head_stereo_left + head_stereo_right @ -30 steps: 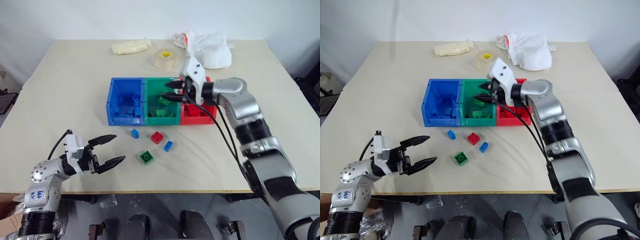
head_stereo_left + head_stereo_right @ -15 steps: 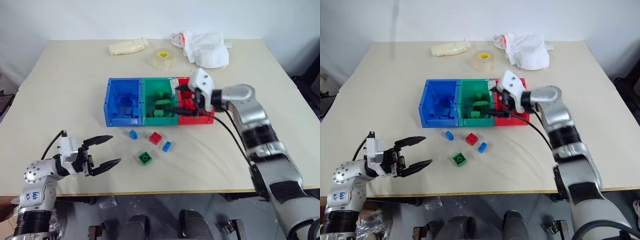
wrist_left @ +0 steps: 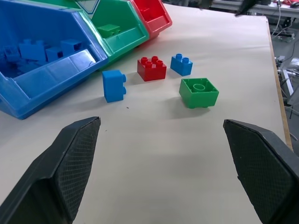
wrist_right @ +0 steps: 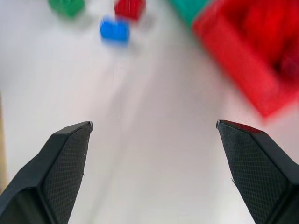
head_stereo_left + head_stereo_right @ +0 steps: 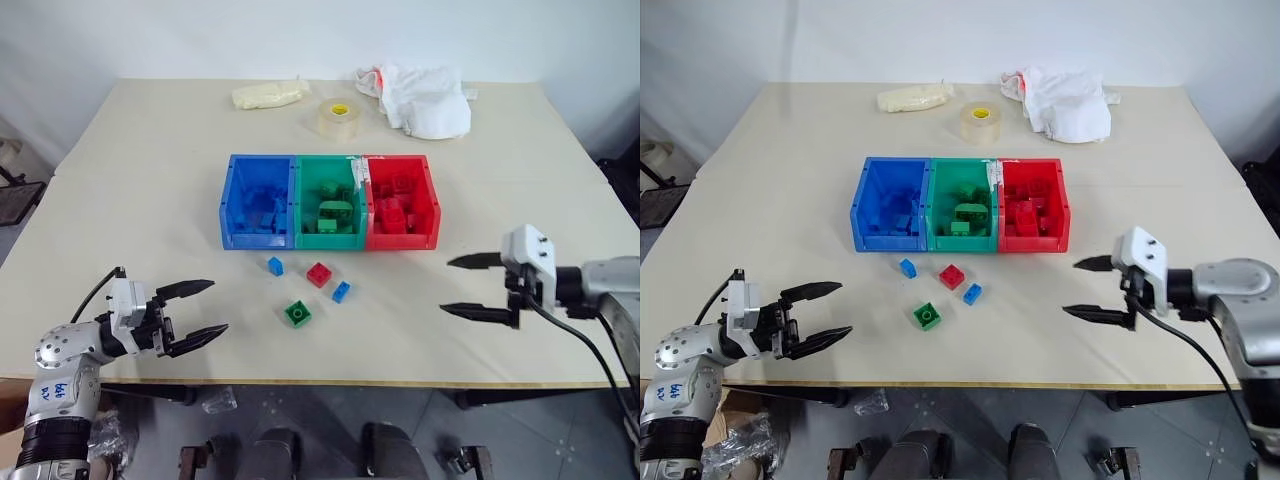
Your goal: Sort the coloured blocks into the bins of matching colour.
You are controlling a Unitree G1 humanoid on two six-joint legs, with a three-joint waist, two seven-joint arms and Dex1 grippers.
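Four blocks lie loose on the table (image 5: 140,160) in front of the bins: a small blue block (image 5: 274,265), a red block (image 5: 319,274), a second blue block (image 5: 341,291) and a green block (image 5: 296,313). The blue bin (image 5: 258,201), green bin (image 5: 328,200) and red bin (image 5: 400,200) stand joined in a row just beyond them, each already holding blocks of its own colour.

The left gripper (image 5: 197,309) hangs near the table's front edge with its two fingers spread wide and nothing between them. In the left wrist view the four blocks sit straight ahead of the fingers (image 3: 74,154), the first blue one nearest the left finger's side and the green one nearer the right finger's side. The right gripper (image 5: 468,286) is also wide open and empty, off to the right, with the blocks well ahead of its fingertips and the red bin off to one side.

The step in hand looks like choosing and reaching for the next loose block. To do it well, I would take one block at a time and start with an outer one, since the red block and the second blue block lie close together and a wide approach could knock a neighbour. The fingers should come down on either side of a single block, square to its flat faces, and close only once it sits centred between the pads. The green block lies with its hollow side up, so gripping its outer walls seems safest.
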